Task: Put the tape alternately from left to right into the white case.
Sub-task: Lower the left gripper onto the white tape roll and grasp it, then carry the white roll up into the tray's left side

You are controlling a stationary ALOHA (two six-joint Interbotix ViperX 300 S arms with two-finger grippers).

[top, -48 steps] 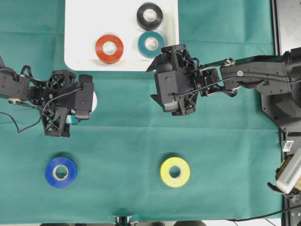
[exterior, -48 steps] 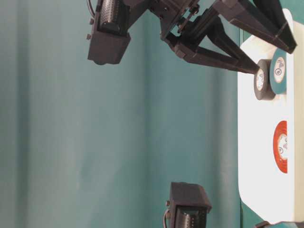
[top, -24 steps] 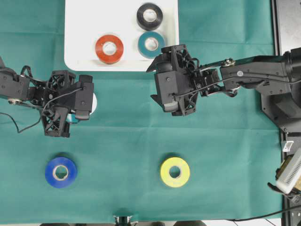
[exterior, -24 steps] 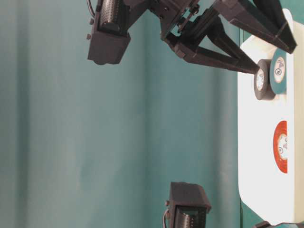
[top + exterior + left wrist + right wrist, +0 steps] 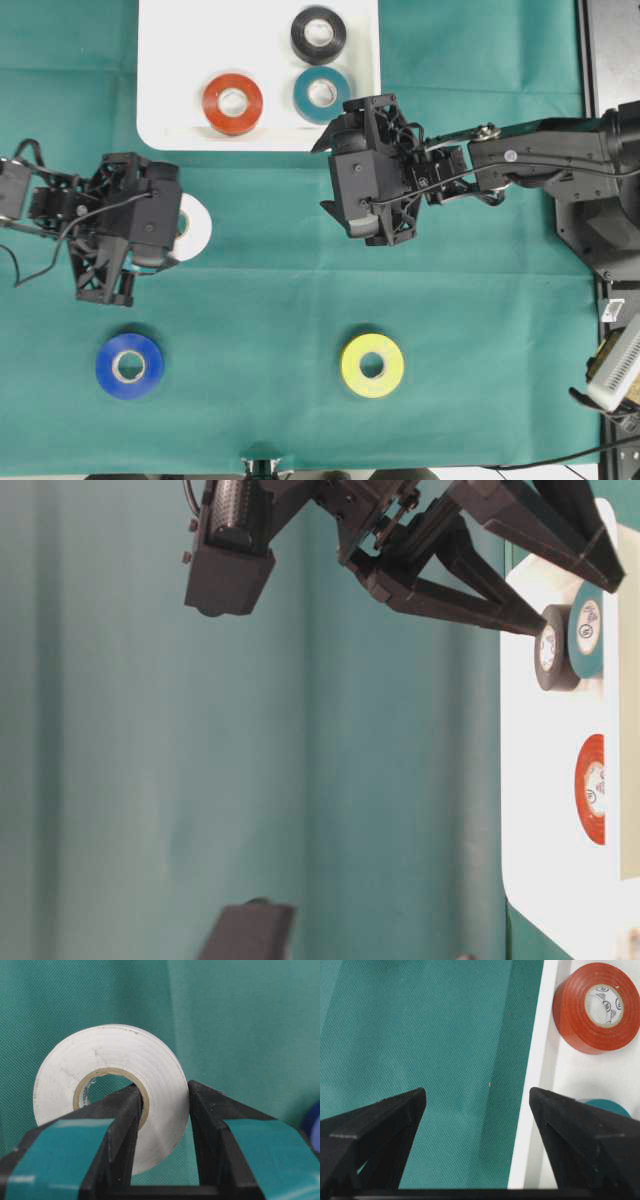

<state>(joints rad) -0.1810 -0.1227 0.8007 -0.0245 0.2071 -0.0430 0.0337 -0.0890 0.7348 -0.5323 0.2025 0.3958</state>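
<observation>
Red-orange [image 5: 233, 103], teal [image 5: 322, 93], black [image 5: 318, 33] rolls flat in white case [image 5: 165, 60]; white roll [image 5: 110, 1090] jaw-pinched; blue [image 5: 129, 365], yellow [image 5: 372, 365] on cloth.

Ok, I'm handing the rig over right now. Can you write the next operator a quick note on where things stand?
Left claw: shut on the white roll, one finger through its core, the other outside the ring, over the green cloth.
Right claw: open and empty, at the near edge of the white tray.
Done: the red-orange roll, teal roll and black roll lie in the tray.
Left: carry the white roll to the tray, then the yellow roll and blue roll, both flat on the cloth, one arm after the other.
</observation>
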